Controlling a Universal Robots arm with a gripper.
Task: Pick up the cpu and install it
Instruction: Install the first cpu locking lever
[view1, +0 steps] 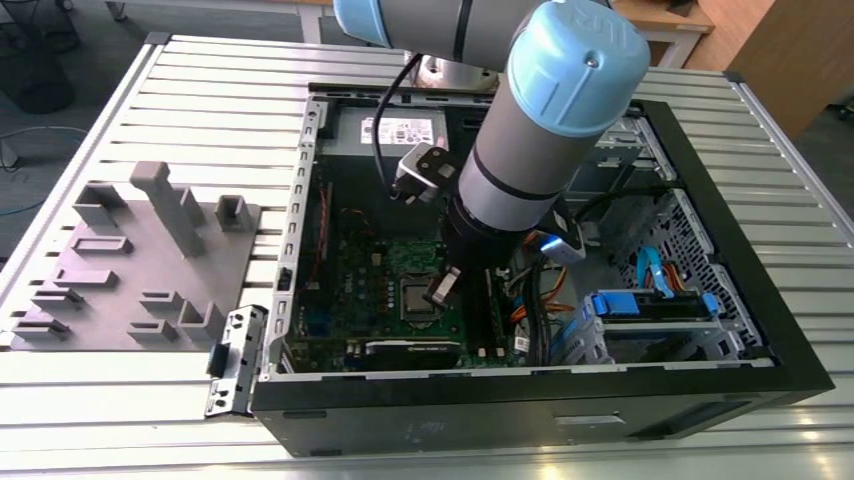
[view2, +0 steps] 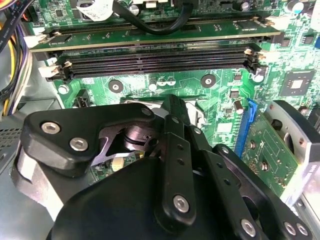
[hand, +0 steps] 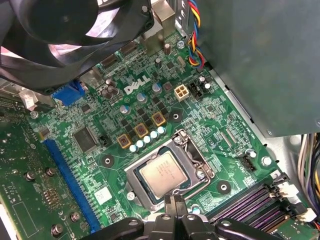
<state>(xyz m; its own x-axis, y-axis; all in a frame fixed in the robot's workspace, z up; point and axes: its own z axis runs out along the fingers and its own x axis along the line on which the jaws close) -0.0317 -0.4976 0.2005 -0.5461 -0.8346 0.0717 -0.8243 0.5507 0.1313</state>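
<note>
A: Where's the chip?
B: The cpu (hand: 163, 173) lies flat in its socket frame (hand: 170, 170) on the green board (hand: 210, 115), inside the open computer case (view1: 694, 180).
A: And the gripper (hand: 172, 204)?
B: Right above the chip's edge; fingers look drawn together, holding nothing.
A: How would it handle?
B: Light, stiff, slick on top, delicate underneath, I'd judge. Take it by opposite edges.
</note>
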